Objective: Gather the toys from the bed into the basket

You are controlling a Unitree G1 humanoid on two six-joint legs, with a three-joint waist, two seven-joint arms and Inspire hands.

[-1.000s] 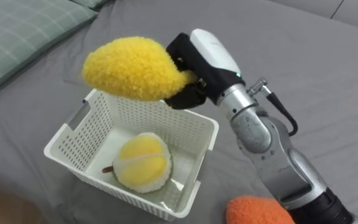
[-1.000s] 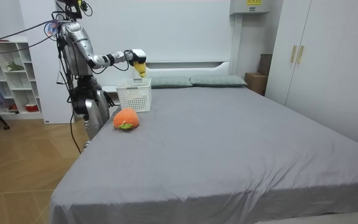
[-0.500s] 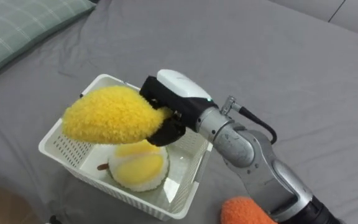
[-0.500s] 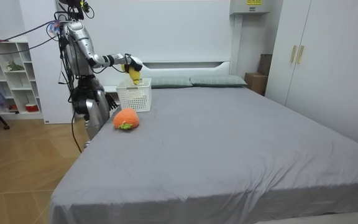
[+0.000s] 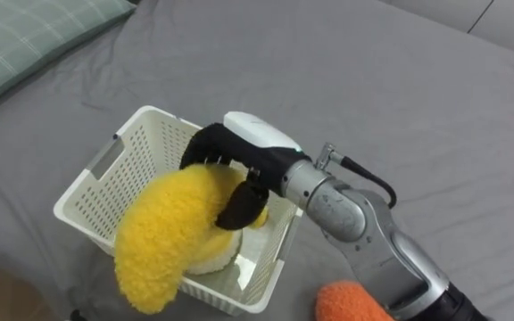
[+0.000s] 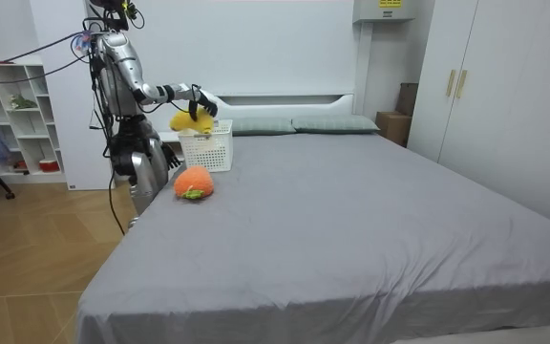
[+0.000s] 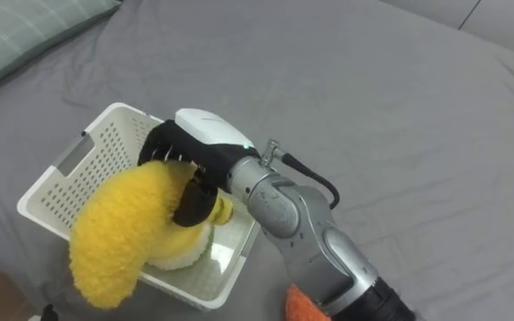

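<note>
One right robot hand (image 5: 252, 147) curls round the upper end of the fuzzy yellow banana-shaped plush toy (image 5: 168, 241); we read its long axis slanting down-left, overhanging the white perforated plastic basket (image 5: 101, 183).

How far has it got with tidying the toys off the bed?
Done: one pale round toy lies in the white basket. In hand: the right hand holds a yellow plush toy over the basket, drooping across its near rim. Left: the orange toy on the bed.
</note>
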